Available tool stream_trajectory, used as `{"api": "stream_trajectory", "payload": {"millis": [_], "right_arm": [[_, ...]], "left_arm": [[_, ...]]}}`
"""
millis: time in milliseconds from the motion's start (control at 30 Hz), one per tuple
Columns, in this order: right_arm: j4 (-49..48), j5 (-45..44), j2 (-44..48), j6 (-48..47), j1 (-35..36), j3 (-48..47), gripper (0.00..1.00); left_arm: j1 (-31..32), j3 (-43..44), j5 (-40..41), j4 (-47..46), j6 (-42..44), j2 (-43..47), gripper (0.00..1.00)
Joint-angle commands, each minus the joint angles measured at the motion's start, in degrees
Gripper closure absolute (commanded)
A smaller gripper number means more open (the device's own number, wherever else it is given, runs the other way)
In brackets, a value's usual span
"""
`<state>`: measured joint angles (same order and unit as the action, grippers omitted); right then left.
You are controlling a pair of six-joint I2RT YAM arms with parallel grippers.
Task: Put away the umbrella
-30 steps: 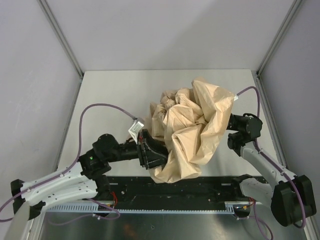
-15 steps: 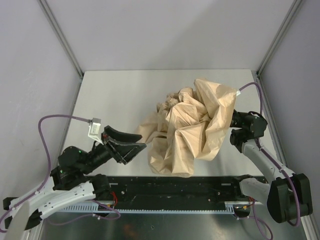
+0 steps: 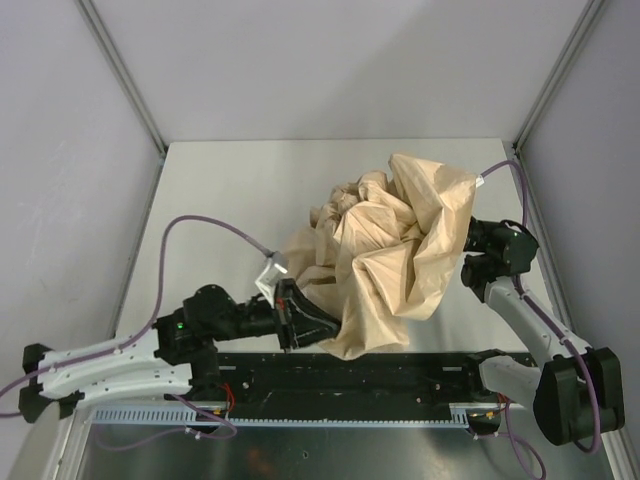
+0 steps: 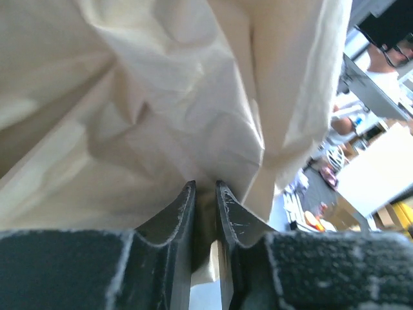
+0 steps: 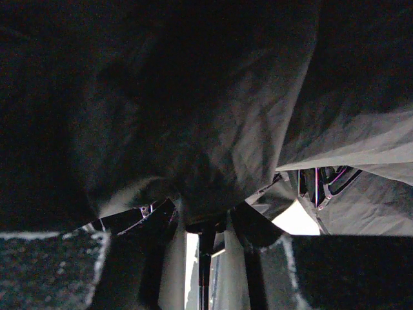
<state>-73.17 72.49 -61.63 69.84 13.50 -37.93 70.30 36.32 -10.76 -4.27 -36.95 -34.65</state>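
The umbrella [image 3: 390, 250] is a crumpled mound of beige-tan fabric at the table's centre right. My left gripper [image 3: 318, 328] is at the mound's lower left edge. In the left wrist view the gripper [image 4: 205, 187] has its jaws almost together on a fold of the fabric [image 4: 161, 97]. My right gripper is hidden under the fabric's right side in the top view; only its wrist [image 3: 495, 250] shows. In the right wrist view the gripper [image 5: 203, 216] holds a dark part at the top of the thin black shaft [image 5: 206, 265], with fabric [image 5: 193, 129] draped over it. The handle is hidden.
The pale table [image 3: 220, 200] is walled by grey panels with metal posts at the back corners. A black rail [image 3: 400, 375] runs along the near edge between the arm bases. Purple cables [image 3: 200, 220] loop above both arms.
My left gripper, at the fabric a second ago, pulled back left and open, then returned and shut on the fabric's lower edge. The fabric shifted slightly; the right arm barely moved.
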Motion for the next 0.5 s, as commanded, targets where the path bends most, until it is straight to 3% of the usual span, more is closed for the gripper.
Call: {"api": "stream_trajectory", "payload": {"millis": [0, 133, 233, 333, 467], "right_arm": [[-13.2, -3.0, -0.8, 1.8, -0.3, -3.2, 1.00], [-14.6, -3.6, -0.9, 3.3, 1.1, -3.3, 1.00], [-14.7, -3.6, -1.0, 3.5, 1.9, -3.6, 1.00], [-14.8, -3.0, -1.4, 3.7, 1.6, -3.9, 1.00], [-14.7, -2.1, -1.9, 4.0, 1.2, -4.6, 1.00]], "left_arm": [[4.2, 3.4, -2.7, -8.8, 1.4, -7.9, 0.78], [4.6, 6.5, -4.3, -9.7, 0.4, -17.9, 0.82], [4.7, 9.4, -3.1, -9.1, 2.3, -22.0, 0.79], [4.7, 9.2, 0.4, -7.0, 6.0, -19.1, 0.67], [4.5, 3.4, 8.5, -4.6, 9.3, -5.1, 0.42]]}}
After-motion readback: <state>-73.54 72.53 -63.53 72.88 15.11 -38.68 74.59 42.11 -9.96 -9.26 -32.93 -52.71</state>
